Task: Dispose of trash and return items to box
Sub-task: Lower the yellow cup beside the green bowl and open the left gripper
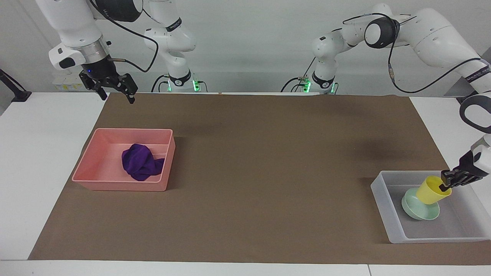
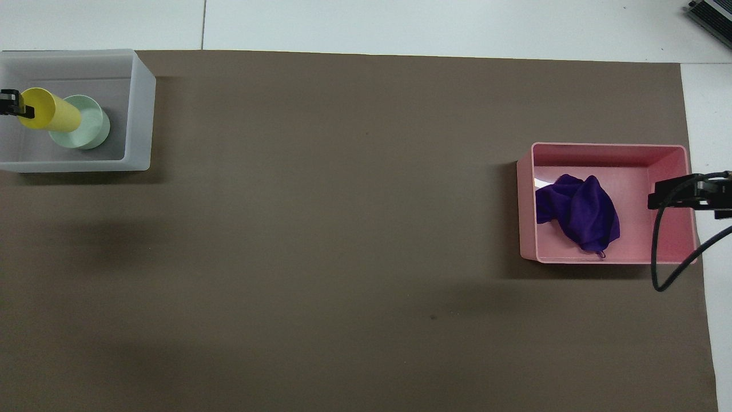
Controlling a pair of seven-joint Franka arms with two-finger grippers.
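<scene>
While the left gripper (image 1: 446,186) is pinching the yellow cup's (image 1: 430,192) rim, tilted over the mint bowl (image 1: 418,210) inside the box (image 1: 385,207), the right gripper (image 1: 115,91), fingers spread, is waiting above the mat's edge; the purple rag (image 1: 140,161) is lying in the pink tray (image 1: 115,183).

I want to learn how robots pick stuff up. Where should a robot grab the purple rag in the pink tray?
Probably best from straight above, pinching the highest bunched fold near the middle of the purple rag. It lies crumpled in a soft heap inside the pink tray, whose walls block a sideways approach, and one edge sits close to the wall. The open right gripper waits nearby.
</scene>
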